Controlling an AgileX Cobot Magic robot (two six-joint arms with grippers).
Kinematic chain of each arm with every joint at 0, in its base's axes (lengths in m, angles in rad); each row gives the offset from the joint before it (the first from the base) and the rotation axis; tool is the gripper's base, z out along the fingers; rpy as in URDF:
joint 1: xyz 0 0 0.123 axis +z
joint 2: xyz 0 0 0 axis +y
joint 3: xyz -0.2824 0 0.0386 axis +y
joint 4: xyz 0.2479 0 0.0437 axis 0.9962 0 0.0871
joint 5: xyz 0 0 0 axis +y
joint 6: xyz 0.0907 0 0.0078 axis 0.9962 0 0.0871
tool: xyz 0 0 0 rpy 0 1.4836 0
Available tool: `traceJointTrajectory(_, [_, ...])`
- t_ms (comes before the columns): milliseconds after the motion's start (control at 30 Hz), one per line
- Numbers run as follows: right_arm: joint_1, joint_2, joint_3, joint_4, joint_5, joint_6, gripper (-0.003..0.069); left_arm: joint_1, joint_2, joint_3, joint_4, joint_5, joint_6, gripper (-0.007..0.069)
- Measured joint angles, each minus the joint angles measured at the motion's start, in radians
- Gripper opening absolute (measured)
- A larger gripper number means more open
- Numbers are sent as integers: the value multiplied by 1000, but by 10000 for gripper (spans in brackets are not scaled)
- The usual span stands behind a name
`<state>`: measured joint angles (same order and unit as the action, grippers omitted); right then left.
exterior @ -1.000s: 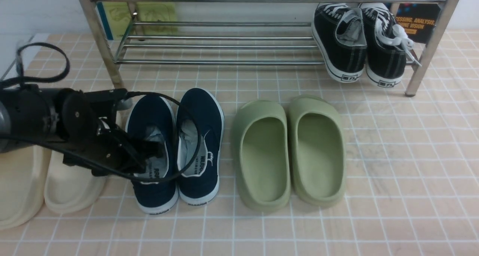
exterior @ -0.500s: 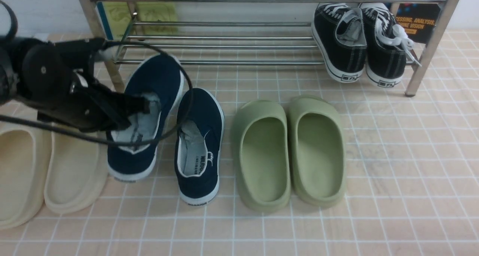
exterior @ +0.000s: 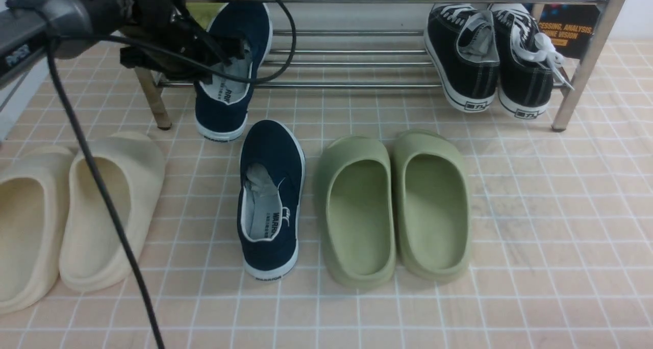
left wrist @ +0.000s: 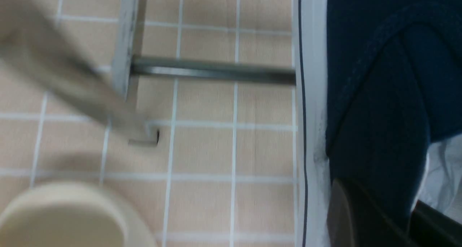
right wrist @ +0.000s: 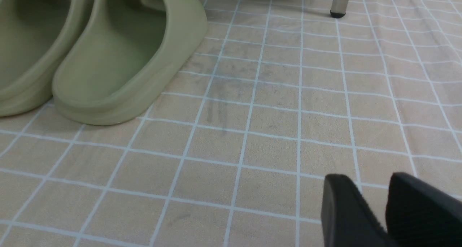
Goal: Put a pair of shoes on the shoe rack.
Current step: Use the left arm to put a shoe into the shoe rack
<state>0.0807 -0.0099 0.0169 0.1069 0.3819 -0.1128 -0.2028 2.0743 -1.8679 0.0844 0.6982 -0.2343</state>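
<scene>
My left gripper (exterior: pixel 224 58) is shut on the side wall of one navy-blue slip-on shoe (exterior: pixel 232 73), one finger inside and one outside. It holds the shoe in the air at the left end of the steel shoe rack (exterior: pixel 326 84), toe pointing in over the lower bars, heel hanging out in front. The left wrist view shows this shoe (left wrist: pixel 379 95), the gripper (left wrist: pixel 389 214) and a rack bar (left wrist: pixel 213 70). The other navy shoe (exterior: pixel 270 201) lies on the floor. My right gripper (right wrist: pixel 375 203) is partly open and empty, low over the floor; it is out of the front view.
Black lace-up sneakers (exterior: pixel 484 58) sit on the right end of the lower shelf. Green slides (exterior: pixel 393 206) lie right of the floor shoe and show in the right wrist view (right wrist: pixel 119 59). Cream slides (exterior: pixel 66 216) lie at the left. A rack leg (exterior: pixel 153 104) stands near the held shoe.
My left gripper has lifted the navy shoe off the floor and carried it up and away to the rack's left end. The other navy shoe has stayed in place.
</scene>
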Motion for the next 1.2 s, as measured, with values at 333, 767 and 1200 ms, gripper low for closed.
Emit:
traceJointTrajectory(333, [0, 0, 0, 0, 0, 0, 234, 0, 226, -299, 104, -19, -123, 50])
traceJointTrajectory(767, [0, 0, 0, 0, 0, 0, 237, 0, 204, -323, 122, 19, -169, 402])
traceJointTrajectory(1200, [0, 0, 0, 0, 0, 0, 237, -3, 227, -324, 196, 49, -391, 59])
